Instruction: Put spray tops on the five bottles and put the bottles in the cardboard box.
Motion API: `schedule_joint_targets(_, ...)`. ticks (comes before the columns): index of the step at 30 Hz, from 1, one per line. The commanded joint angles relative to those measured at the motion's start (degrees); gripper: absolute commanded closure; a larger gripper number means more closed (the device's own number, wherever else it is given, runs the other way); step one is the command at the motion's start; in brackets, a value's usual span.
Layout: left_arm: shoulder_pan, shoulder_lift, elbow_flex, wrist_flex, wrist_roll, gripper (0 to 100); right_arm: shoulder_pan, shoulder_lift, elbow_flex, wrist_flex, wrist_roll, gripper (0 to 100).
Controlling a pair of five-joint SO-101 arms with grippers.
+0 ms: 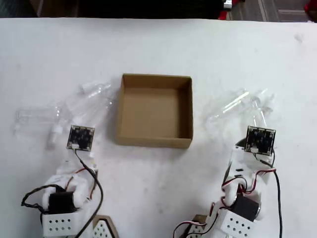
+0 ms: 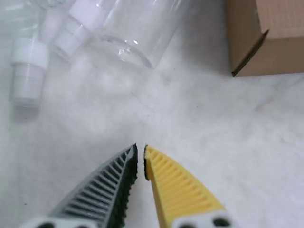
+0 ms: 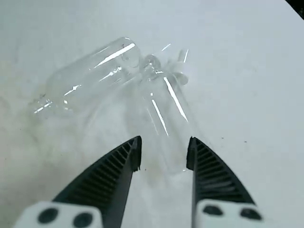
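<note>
The open cardboard box point(image 1: 155, 110) stands empty at the table's middle. To its left lie clear bottles point(image 1: 86, 99) and white spray tops point(image 1: 54, 134). In the left wrist view my left gripper point(image 2: 140, 153) hovers over bare table, shut on nothing, short of a clear bottle point(image 2: 142, 28) and two white spray tops point(image 2: 28, 71). To the right of the box lie more clear bottles point(image 1: 237, 104). My right gripper point(image 3: 164, 152) is open, with the near end of a lying clear bottle point(image 3: 164, 109) in line with its gap. A second bottle point(image 3: 85, 76) lies beside it.
The box's corner point(image 2: 266, 38) stands close to my left gripper. A white spray top point(image 3: 183, 71) rests at the far end of the right-hand bottles. The white table point(image 1: 158, 49) reaches back to a dark edge. Both arm bases sit at the front edge.
</note>
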Motion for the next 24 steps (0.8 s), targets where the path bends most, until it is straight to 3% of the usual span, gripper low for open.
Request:
schedule_joint_targets(1, 0.7, -0.6, 0.0, 0.4, 0.4, 96, -0.7, -0.2, 0.4, 0.3, -0.3, 85.7)
schedule_joint_targets(24, 0.7, -0.6, 0.0, 0.4, 0.3, 97, -0.2, -0.2, 0.4, 0.4, 0.2, 85.4)
